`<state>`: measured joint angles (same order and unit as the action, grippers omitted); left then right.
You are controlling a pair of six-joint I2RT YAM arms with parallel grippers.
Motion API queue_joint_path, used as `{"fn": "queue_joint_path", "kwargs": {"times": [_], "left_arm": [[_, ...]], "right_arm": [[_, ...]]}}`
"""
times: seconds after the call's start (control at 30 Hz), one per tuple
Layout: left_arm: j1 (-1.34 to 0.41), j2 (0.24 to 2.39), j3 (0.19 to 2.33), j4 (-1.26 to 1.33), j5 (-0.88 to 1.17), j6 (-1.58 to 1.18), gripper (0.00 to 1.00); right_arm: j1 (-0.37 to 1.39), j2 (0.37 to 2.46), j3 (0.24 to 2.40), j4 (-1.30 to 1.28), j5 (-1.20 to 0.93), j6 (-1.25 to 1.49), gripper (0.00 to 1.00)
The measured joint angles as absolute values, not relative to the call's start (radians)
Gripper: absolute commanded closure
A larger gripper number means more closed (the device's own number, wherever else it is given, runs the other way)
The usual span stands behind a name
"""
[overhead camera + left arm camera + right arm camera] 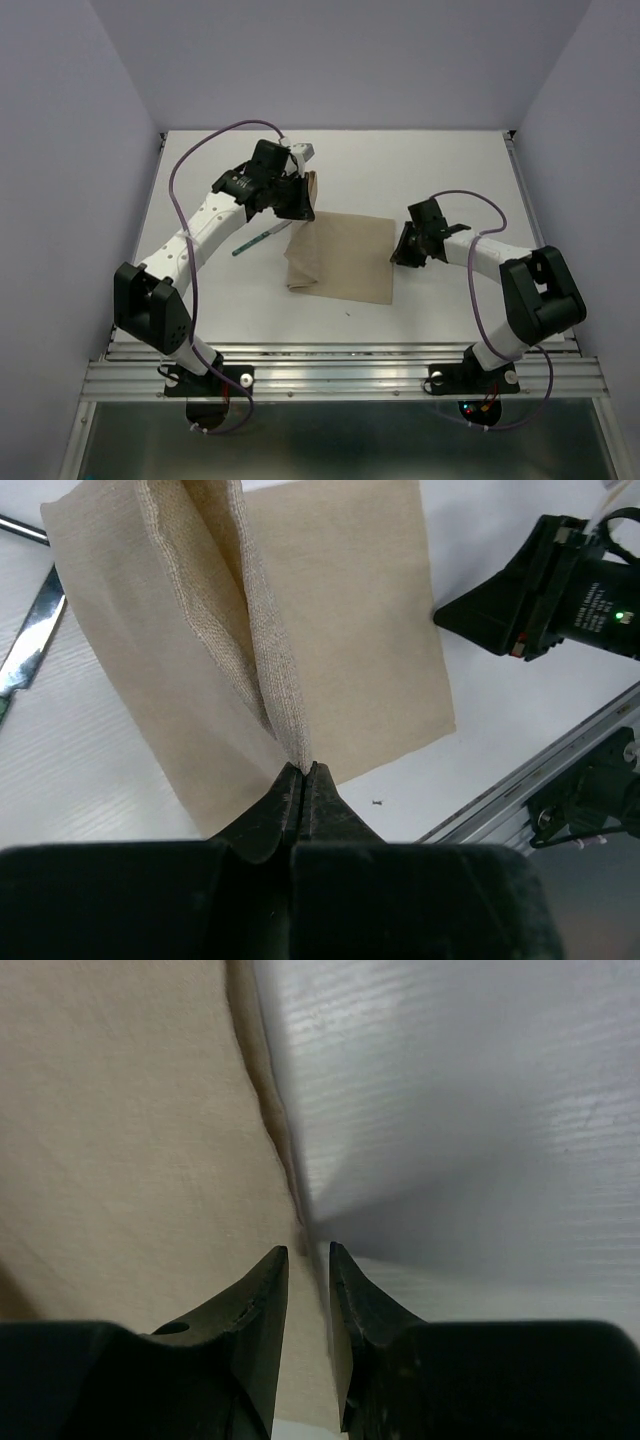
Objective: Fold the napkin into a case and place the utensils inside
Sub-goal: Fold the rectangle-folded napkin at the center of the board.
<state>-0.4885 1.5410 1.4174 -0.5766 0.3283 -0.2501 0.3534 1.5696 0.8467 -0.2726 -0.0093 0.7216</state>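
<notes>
The beige napkin lies in the middle of the table, its left part lifted into a fold. My left gripper is shut on that raised edge; in the left wrist view the cloth runs up from the pinched fingertips of the gripper. My right gripper sits low at the napkin's right edge. Its jaws stand a little apart in the right wrist view, straddling the cloth's edge. A slim utensil lies on the table left of the napkin, and its blade shows under the lifted cloth.
The table's metal front rail runs along the near edge. Purple cables loop over both arms. A tiny dark speck lies on the white table near the napkin's front edge. Purple walls close in the back and sides.
</notes>
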Motion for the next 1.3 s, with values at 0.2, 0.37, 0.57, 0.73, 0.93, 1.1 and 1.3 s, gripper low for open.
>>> {"fn": "queue_joint_path", "kwargs": {"times": [0.2, 0.37, 0.57, 0.73, 0.93, 1.1, 1.3], "left_arm": [[-0.562, 1.541, 1.433, -0.560, 0.326, -0.281, 1.00], [-0.618, 1.586, 1.468, -0.544, 0.326, -0.320, 1.00], [-0.682, 1.741, 1.539, -0.512, 0.334, -0.383, 1.00], [-0.714, 1.856, 1.602, -0.499, 0.338, -0.434, 1.00], [-0.750, 1.948, 1.688, -0.489, 0.345, -0.497, 1.00], [-0.765, 2.021, 1.743, -0.476, 0.349, -0.567, 1.00], [-0.764, 2.099, 1.789, -0.478, 0.345, -0.642, 1.00]], "right_arm": [[0.355, 1.574, 0.805, -0.253, -0.039, 0.710, 0.75], [0.355, 1.590, 0.801, -0.200, -0.045, 0.715, 0.79], [0.355, 1.592, 0.771, -0.122, -0.045, 0.744, 0.80], [0.355, 1.596, 0.760, -0.084, -0.046, 0.756, 0.80], [0.355, 1.614, 0.760, -0.038, -0.062, 0.760, 0.81], [0.355, 1.624, 0.760, -0.017, -0.075, 0.767, 0.81], [0.355, 1.625, 0.757, -0.009, -0.079, 0.775, 0.81]]}}
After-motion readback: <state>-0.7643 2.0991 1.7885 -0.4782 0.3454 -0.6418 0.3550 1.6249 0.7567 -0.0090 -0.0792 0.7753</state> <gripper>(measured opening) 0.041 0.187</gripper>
